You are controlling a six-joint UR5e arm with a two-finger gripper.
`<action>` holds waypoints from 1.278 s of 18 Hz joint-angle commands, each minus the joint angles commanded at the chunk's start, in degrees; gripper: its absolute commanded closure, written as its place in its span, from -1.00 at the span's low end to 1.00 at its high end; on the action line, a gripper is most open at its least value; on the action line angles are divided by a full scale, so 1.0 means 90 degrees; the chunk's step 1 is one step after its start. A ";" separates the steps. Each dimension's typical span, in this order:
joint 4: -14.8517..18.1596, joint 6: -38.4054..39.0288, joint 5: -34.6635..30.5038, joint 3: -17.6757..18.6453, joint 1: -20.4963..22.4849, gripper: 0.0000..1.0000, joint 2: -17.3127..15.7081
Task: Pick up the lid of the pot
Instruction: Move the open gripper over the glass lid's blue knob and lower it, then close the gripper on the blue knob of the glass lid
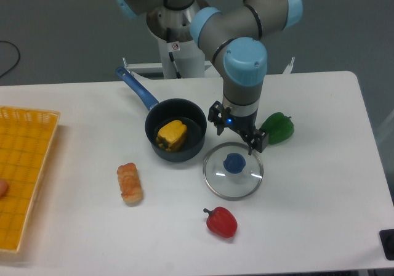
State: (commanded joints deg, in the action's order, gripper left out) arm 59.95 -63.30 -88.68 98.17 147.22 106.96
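Observation:
A clear pot lid (231, 186) with a metal rim and a round blue knob (234, 163) lies on the table, knob up. The gripper (237, 130) reaches down from the top of the view, its two fingers spread apart with nothing visible between them. It appears just behind the knob, over the lid's far edge in the picture; its exact height above the lid cannot be judged. The lid and knob are largely unobstructed.
Left of the lid stands a black pan (149, 142) with a blue handle, holding a yellow pepper (172, 134). A green pepper (280, 129) lies right of the gripper, a red one (221, 223) in front. A brown item (130, 183) and orange tray (31, 159) are left.

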 joint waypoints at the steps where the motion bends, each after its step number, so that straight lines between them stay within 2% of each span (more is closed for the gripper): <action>1: -0.0088 0.0205 -0.0010 0.0010 -0.0019 -1.00 0.0078; 5: -0.0265 0.0665 -0.0107 0.0097 -0.0010 -1.00 0.0293; 8: -0.0391 0.0685 -0.0507 0.0215 -0.0019 -1.00 0.0450; 10: -0.0421 0.0685 -0.0528 0.0205 0.0000 -1.00 0.0498; 23: -0.0499 0.0636 -0.0557 -0.0205 -0.0273 -1.00 0.1094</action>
State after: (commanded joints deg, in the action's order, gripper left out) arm 55.46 -57.57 -93.69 96.33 144.76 116.80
